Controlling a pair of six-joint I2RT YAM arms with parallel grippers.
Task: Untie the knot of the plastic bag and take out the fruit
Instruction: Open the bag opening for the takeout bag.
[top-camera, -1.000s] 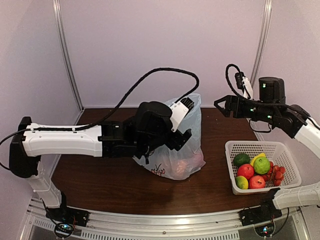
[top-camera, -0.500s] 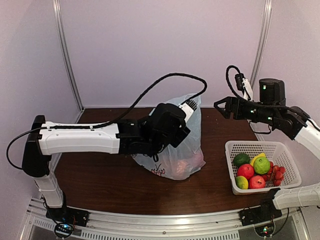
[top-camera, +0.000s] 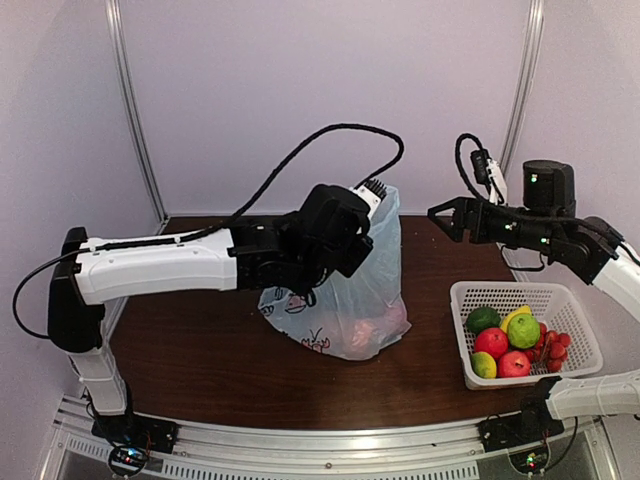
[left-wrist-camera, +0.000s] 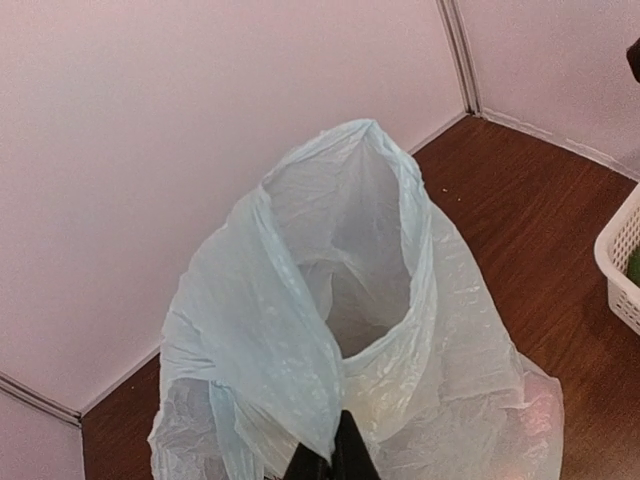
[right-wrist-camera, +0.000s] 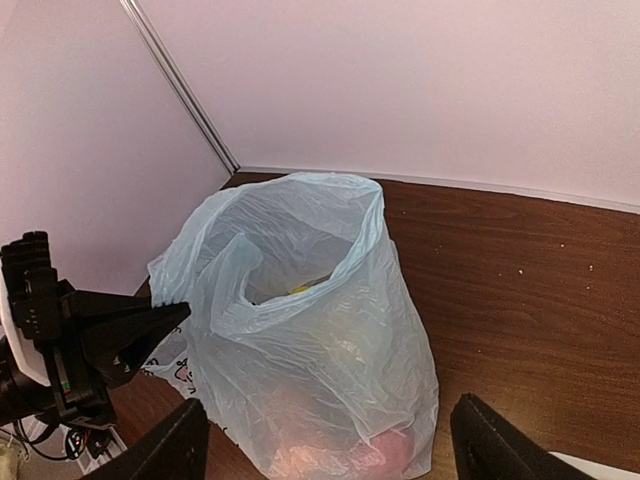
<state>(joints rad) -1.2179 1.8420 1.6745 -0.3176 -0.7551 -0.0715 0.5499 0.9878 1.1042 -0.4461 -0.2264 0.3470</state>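
1. Where things stand: the plastic bag sits upright in the middle of the table, and its mouth is gaping open. I can't see any knot, so I'd call the untying done and the job now is getting stuff out.
2. The left gripper is pinched tight on a fold of the near rim of the bag. From its wrist view you look at a slant into the opening.
3. The right gripper hangs above the table to the right of the bag, well apart from it, with its jaws spread wide and nothing in them.
4. The fruit is down inside. There's a yellow bit visible through the mouth and something reddish showing through the plastic near the bottom. I can't tell how many pieces there are.
5. How I'd do it: use the left pinch as an anchor, lifting and pulling the rim a little toward the left so the mouth stays round and taut.
6. Bring the right one in from above, straight down through the opening, not sideways into the wall of the bag.
7. Watch the far rim. It's floppy film and could fold in over the fruit or get caught in the jaws.
8. The white basket on the right looks like the obvious drop spot.
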